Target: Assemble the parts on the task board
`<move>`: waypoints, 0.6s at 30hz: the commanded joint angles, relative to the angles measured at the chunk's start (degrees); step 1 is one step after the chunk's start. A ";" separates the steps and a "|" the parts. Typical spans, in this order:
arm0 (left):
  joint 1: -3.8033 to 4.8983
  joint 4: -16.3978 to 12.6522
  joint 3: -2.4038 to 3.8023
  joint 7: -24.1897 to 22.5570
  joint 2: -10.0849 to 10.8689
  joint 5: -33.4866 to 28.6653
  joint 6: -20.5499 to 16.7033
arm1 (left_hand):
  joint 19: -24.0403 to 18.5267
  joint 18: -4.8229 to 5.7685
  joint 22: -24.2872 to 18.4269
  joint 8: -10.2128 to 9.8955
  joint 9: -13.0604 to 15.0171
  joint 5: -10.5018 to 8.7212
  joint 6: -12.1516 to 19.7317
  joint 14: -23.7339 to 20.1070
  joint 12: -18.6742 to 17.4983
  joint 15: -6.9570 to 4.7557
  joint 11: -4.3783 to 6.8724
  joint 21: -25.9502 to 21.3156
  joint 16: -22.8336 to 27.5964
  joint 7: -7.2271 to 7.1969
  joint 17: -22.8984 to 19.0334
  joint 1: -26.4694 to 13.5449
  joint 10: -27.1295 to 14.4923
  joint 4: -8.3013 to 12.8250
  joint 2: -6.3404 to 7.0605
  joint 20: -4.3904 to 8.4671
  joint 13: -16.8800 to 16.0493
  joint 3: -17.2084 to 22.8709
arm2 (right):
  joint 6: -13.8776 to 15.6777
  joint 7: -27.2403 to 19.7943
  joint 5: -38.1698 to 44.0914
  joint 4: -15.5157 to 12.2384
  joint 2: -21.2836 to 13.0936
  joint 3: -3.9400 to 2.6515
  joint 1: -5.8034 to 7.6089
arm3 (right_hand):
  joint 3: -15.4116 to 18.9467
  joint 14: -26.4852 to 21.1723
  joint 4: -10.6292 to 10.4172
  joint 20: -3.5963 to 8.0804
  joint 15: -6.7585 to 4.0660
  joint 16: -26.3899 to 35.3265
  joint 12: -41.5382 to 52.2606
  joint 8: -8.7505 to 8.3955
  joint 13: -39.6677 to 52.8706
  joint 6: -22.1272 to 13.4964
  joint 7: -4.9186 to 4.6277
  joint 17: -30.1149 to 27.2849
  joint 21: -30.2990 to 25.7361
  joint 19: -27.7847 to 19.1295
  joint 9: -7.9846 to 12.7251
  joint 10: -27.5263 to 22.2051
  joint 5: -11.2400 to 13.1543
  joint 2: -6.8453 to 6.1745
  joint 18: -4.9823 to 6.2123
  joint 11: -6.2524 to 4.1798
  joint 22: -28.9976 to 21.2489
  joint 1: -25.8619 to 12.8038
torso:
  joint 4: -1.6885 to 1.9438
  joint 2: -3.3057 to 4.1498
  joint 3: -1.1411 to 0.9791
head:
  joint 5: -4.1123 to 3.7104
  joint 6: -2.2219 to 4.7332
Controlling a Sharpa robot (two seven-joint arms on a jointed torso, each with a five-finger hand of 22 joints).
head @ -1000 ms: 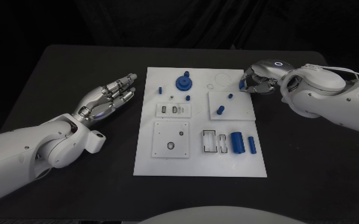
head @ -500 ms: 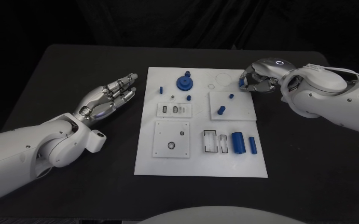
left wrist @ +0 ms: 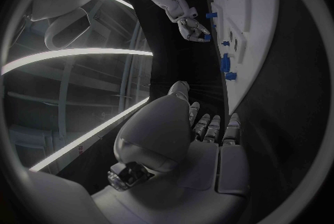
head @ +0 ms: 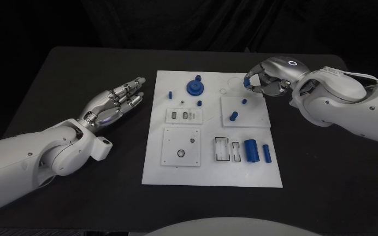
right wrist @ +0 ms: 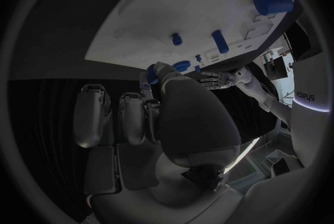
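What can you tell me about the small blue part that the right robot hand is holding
The small blue part looks like smooth plastic, a short stubby piece, though its exact shape is mostly hidden. It is pinched at the fingertips of the right robot hand, which hangs over the far right corner of the white task board, near a faint ring outline there. The right wrist view also shows blue beside the fingers. Whether the part touches the board cannot be told.

Black table (head: 87, 192), matte top, rounded corners, set against a dark curtain. One white rectangular task board (head: 208, 178) lies flat at its middle, long side running near to far. Bare black surface shows to the left and right of the board and along the near edge.
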State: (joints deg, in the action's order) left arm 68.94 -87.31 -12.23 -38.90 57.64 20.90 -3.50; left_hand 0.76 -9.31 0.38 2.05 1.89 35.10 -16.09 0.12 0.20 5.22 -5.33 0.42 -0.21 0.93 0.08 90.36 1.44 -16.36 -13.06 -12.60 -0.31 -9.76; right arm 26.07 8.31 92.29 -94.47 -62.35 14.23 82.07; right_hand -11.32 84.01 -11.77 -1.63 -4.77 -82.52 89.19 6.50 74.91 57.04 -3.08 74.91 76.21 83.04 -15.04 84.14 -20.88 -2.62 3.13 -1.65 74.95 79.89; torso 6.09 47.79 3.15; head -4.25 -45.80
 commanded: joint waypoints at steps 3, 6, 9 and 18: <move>-0.02 -0.14 0.04 -5.78 -0.09 0.03 0.12 | -0.02 -1.04 0.07 -0.17 0.02 -0.15 0.32 -0.12 0.17 0.39 -0.41 0.18 0.21 -0.12 -0.08 -0.43 0.04 0.03 0.06 -0.54 -0.07 0.28 | 4.20 -2.95 -5.09 -3.80 0.86 -0.08 0.74 | -0.55 4.17 0.43 0.39 -0.42 -0.62 0.46 0.04 14.69 0.36 -0.35 8.37 0.37 0.23 -0.30 5.44 -0.99 0.25 0.23 -0.15 7.74 0.38 | -0.09 -0.01 -0.01 | 0.04 -0.01; -0.02 -0.14 0.04 -5.75 -0.15 0.03 0.14 | -0.02 -1.04 0.07 -0.17 0.02 -0.15 0.32 -0.12 0.17 0.39 -0.41 0.18 0.21 -0.12 -0.08 -0.43 0.04 0.03 0.06 -0.54 -0.07 0.28 | 3.01 -3.52 -5.99 -5.47 2.04 -0.07 0.89 | -0.59 4.19 0.51 0.37 -0.39 -0.69 0.55 0.00 14.79 0.34 -0.39 8.44 0.41 0.26 -0.33 5.54 -1.11 0.21 0.22 -0.11 7.78 0.43 | -0.07 -0.02 0.01 | -0.05 0.02; -0.02 -0.23 0.04 -5.67 -0.20 0.03 0.10 | -0.02 -1.04 0.07 -0.17 0.03 -0.14 0.32 -0.12 0.17 0.40 -0.43 0.18 0.21 -0.12 -0.08 -0.48 0.04 0.00 0.06 -0.56 -0.07 0.28 | 1.38 -3.78 -6.47 -6.46 3.66 -0.05 0.90 | -0.58 4.19 0.48 0.35 -0.35 -0.64 0.49 -0.09 14.72 0.25 -0.52 8.39 0.30 0.23 -0.35 5.47 -1.20 0.16 0.24 -0.03 7.73 0.31 | -0.01 -0.01 -0.02 | -0.12 -0.15; -0.02 -0.50 0.04 -5.42 -0.29 0.03 0.01 | -0.03 -1.04 0.07 -0.16 0.03 -0.41 0.31 -0.12 0.18 0.44 -0.46 0.18 0.21 -0.14 -0.08 -0.62 0.06 -0.05 0.09 -0.59 -0.07 0.27 | -2.95 -3.88 -6.88 -5.89 8.62 -0.02 -0.64 | -0.72 4.17 0.84 0.23 -0.16 -0.58 0.40 -0.20 14.62 0.29 -0.81 8.33 -0.14 0.04 -0.51 5.37 -1.76 -0.10 0.34 0.20 7.55 0.42 | 0.04 0.02 0.04 | 0.12 -0.20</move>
State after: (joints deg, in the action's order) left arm 68.94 -87.60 -12.23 -38.91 57.46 20.90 -3.53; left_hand 0.55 -9.30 0.38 2.05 1.89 34.89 -16.09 0.12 0.20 5.22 -5.33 0.42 -0.21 0.93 0.09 90.30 1.44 -16.35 -13.00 -12.81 -0.31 -9.76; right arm 25.95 5.01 86.36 -100.68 -54.12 14.22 81.79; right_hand -11.94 84.01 -11.12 -1.44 -4.76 -82.84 89.47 6.32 74.91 57.10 -3.46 74.91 76.21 83.24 -15.38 84.14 -22.40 -2.63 3.13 -1.64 74.94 80.04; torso 6.12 47.79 3.15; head -4.19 -46.02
